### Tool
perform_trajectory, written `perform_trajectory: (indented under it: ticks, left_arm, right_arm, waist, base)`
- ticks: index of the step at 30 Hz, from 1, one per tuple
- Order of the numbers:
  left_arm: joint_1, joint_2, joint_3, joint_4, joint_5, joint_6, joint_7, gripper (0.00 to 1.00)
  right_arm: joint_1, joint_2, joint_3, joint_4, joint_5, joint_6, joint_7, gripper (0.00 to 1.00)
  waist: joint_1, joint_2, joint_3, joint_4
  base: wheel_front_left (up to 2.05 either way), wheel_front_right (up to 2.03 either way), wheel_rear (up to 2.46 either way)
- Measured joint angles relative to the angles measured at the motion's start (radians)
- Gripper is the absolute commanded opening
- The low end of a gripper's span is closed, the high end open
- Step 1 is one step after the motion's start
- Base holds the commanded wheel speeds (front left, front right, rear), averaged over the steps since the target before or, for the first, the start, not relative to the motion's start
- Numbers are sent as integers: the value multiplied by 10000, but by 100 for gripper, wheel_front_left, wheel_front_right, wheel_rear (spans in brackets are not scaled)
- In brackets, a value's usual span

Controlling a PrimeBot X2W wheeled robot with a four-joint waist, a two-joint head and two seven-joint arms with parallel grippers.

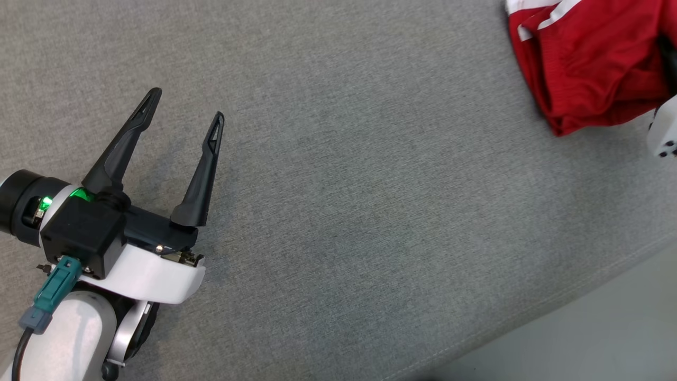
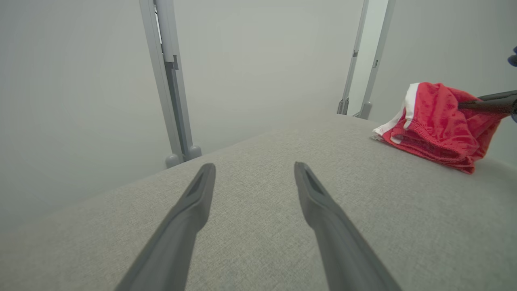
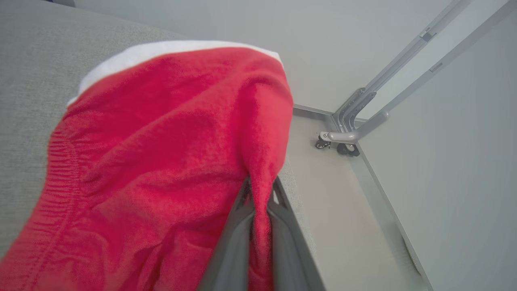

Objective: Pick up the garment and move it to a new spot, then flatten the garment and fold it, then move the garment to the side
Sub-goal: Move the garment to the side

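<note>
evidently the red garment is seen bunched at the upper right of the frame, a fold pinched in the closed right gripper for carrying, while the left gripper is held wide and empty at the lower left.

Bright, even, diffuse light, faint soft shadows, wide-angle stretch, garment blurred in right wrist view

No legible writing
Nothing can be read on the garment pinched between the right jaws, nor on the grey surface ahead of the left jaws: no label, brand or number.
</note>
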State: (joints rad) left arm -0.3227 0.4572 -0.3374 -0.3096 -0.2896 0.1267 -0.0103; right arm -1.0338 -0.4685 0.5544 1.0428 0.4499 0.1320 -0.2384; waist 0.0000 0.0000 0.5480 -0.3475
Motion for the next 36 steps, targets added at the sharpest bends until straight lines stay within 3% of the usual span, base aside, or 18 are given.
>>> perform_trajectory:
  ticks: [3,4,5,6,12,21,27,36]
  left_arm:
    - [-79,17,-29,-94,29,-23,33,100]
    - [-81,21,-29,-130,36,-21,56,100]
    - [-82,31,-27,-153,36,-21,56,100]
    - [-83,38,-25,-165,36,-21,56,100]
    - [-84,73,31,-157,-19,36,-6,100]
    - [-5,-301,8,462,-249,169,-571,100]
    - [447,-577,94,1037,-516,391,-974,100]
    - [1238,-895,366,1781,-965,734,-1471,100]
  right_arm:
    - [-319,29,-265,466,-15,0,-86,2]
    - [-408,40,-376,621,-35,0,-104,30]
    - [-482,65,-537,771,-29,0,-132,30]
    - [-558,79,-644,965,-38,0,-167,100]
    - [-708,155,-1534,1409,-159,0,-215,100]
    - [1250,6,-4322,-1599,-403,-2,-230,100]
    - [2910,913,-5490,-3639,-1043,-2,-230,100]
    - [4999,2441,-5578,-5925,-1549,-10,-232,100]
  waist:
    - [0,0,237,81]
    - [0,1,297,116]
    - [0,0,347,152]
    - [0,0,388,191]
    - [0,0,401,346]
    - [0,0,-283,623]
    - [0,0,-1026,881]
    - [0,0,-2229,1404]
  base:
    - [0,0,0]
    - [0,0,0]
    - [0,0,0]
    - [0,0,0]
    - [0,0,0]
    - [0,0,0]
    - [0,0,0]
    - [0,0,0]
